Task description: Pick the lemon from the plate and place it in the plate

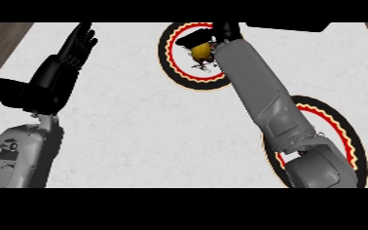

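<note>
Lemon [202, 52] sits under right hand's fingertips, not held, plate [188, 82] beneath. Left hand [75, 48] rests open, fingers straight.

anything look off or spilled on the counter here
Nothing stands out. The lemon sits on the far plate under the right hand, the near plate lies flat, partly hidden by the forearm, and the left hand rests open at the left. A few dark specks beside the lemon are too small to identify.
</note>
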